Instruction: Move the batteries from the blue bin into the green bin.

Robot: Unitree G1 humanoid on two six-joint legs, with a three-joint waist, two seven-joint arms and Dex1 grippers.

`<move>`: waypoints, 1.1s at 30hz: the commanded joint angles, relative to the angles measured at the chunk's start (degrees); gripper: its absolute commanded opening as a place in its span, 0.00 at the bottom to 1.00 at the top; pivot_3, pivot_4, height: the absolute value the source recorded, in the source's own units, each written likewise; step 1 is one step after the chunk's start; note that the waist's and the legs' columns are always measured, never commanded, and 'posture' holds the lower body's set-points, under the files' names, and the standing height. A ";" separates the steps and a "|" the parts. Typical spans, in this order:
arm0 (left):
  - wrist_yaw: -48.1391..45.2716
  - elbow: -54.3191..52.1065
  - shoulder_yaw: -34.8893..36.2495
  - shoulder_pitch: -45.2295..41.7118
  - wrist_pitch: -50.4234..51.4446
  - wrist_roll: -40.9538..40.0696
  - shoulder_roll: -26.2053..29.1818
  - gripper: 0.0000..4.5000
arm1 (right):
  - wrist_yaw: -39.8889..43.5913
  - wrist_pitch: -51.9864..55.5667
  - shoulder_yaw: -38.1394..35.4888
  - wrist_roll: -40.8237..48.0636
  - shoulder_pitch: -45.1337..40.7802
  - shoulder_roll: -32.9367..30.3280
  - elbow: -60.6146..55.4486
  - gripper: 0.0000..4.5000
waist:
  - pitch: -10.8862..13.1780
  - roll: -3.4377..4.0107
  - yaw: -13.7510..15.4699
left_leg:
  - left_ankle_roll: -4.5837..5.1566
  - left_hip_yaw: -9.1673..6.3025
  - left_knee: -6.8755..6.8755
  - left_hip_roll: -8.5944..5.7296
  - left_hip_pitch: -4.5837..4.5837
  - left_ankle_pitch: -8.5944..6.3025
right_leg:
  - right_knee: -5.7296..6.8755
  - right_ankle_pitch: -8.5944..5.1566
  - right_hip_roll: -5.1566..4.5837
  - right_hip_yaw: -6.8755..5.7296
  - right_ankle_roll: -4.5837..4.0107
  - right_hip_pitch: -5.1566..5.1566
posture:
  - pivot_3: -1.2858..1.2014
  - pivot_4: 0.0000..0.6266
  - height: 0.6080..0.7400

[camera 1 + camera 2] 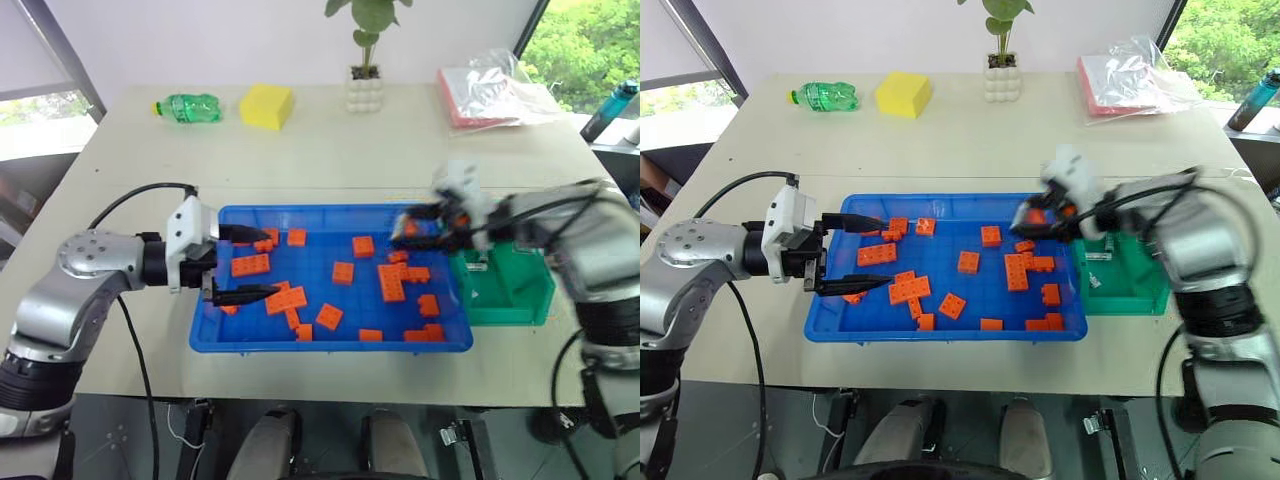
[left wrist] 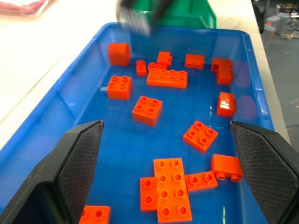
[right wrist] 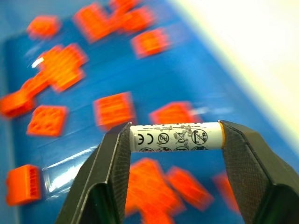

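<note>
On the beige table (image 1: 330, 150), the far left holds a green plastic bottle (image 1: 190, 107) lying on its side, with a yellow rectangular sponge (image 1: 266, 106) just to its right.

Nearer, the left claw (image 1: 240, 263) reaches in over the left rim of the large shallow bright-blue plastic bin (image 1: 330, 343). Its two black fingers (image 2: 79, 163) stand wide apart, with nothing between them; one finger lies over the far-left part of the bin, the other over the near-left part. In the left wrist view the bin floor between the fingers carries orange toy bricks (image 2: 166, 189).

The blue bin sits at the near centre of the table. Orange toy bricks are scattered across its floor, thickest toward the right half.

At the far centre of the table stands a small white pot with a green plant (image 1: 364, 85).

Over the far-right corner of the blue bin, the right claw (image 1: 428, 226) is blurred in the eye views. In the right wrist view its two fingers are closed on the two ends of a small white-and-silver cylindrical battery (image 3: 175, 136), which spans the gap crosswise above the bricks.

Just beside the right wall of the blue bin sits the small, deeper green plastic bin (image 1: 510, 290).

At the far right of the table lies a clear plastic bag over a pink flat item (image 1: 490, 90).
</note>
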 commanded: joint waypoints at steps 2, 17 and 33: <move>-1.27 1.27 0.36 -1.06 -1.77 0.18 0.01 1.00 | 1.77 0.42 -8.15 1.83 10.84 -7.46 -2.34 0.50 | -0.01 -0.01 0.56 | 0.02 0.03 -0.01 0.01 0.00 -0.01 | -0.09 0.00 0.00 0.00 0.00 0.04 | 0.52 0.24 0.90; -3.29 7.15 2.29 -6.65 -1.26 -0.26 1.37 1.00 | 4.54 -14.26 -16.18 3.11 18.59 -12.82 4.88 0.99 | 0.00 0.01 0.56 | 0.03 0.34 0.03 0.11 0.05 0.00 | -0.13 0.00 -0.02 0.00 0.01 0.05 | 0.52 0.24 0.90; -10.53 11.48 13.40 -2.85 1.52 -3.81 13.79 1.00 | 25.71 -33.69 -21.25 4.13 24.36 -20.49 25.55 0.99 | 0.04 0.31 -0.35 | 0.05 0.36 0.00 0.22 0.14 -0.02 | -0.28 -0.01 0.04 -0.05 0.03 0.19 | 0.52 0.24 0.90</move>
